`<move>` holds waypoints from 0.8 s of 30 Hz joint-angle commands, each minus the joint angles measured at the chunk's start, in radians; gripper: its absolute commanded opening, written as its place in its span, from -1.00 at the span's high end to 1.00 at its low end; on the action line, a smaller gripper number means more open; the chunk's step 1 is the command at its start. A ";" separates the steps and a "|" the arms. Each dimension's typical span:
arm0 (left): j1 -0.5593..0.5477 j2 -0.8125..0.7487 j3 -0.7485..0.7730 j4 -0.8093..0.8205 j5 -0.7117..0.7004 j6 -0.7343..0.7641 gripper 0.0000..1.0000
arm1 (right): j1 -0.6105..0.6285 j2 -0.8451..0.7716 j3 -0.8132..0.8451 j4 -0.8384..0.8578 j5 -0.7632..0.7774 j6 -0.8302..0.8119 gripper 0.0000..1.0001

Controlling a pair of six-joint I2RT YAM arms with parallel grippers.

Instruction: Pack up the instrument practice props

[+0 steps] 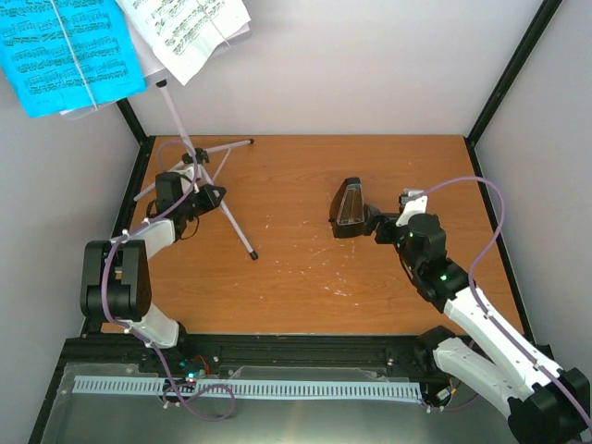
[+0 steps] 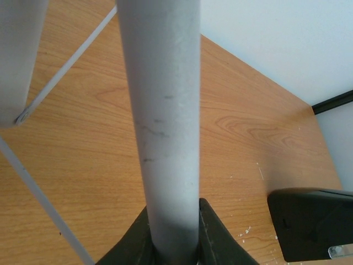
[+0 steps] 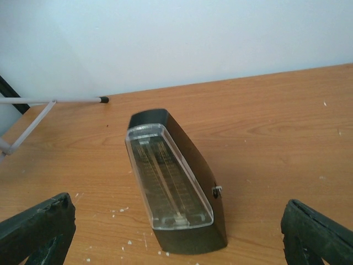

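- The music stand (image 1: 180, 125) is seen in the upper left of the top view, its tripod legs spread on the table (image 1: 305, 268).
- At its top the music sheets are carried: a blue sheet (image 1: 65, 51) in the corner of the frame and a white sheet (image 1: 190, 28) just to its right. The tray behind them is almost wholly hidden.
- Printed staves of notes are made out on both sheets. No title or words can be read.
- The left gripper (image 1: 205, 196) is clamped on the stand low down, near where the legs meet. In the left wrist view the silver pole (image 2: 165, 121) is pinched between the dark fingers (image 2: 218, 240), which touch it on both sides.
- The metronome (image 1: 350, 208) is found right of centre, well apart from the stand. It appears to stand upright, clear cover to the front and narrow end up.
- The right gripper (image 1: 375, 225) is held wide open near the metronome. In the right wrist view the fingers (image 3: 38, 229) are seen at the two lower corners, and the metronome (image 3: 174, 176) is not touched.
- No brand or label is made out on the metronome.
- The table is orange-brown wood, flecked with white specks and scratches.
- White walls and black corner posts (image 1: 513, 69) close it in, and a grey slotted strip (image 1: 250, 388) runs along the near edge.
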 commanded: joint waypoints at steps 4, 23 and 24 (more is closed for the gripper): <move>-0.163 -0.115 -0.078 0.013 0.236 0.243 0.99 | -0.003 -0.120 -0.056 -0.098 0.021 0.061 -1.00; -0.249 -0.242 -0.165 -0.005 0.250 0.280 0.26 | -0.003 -0.285 -0.070 -0.225 -0.021 0.078 -1.00; -0.249 -0.260 -0.163 -0.005 0.235 0.272 0.06 | -0.003 -0.287 -0.063 -0.223 -0.039 0.069 -1.00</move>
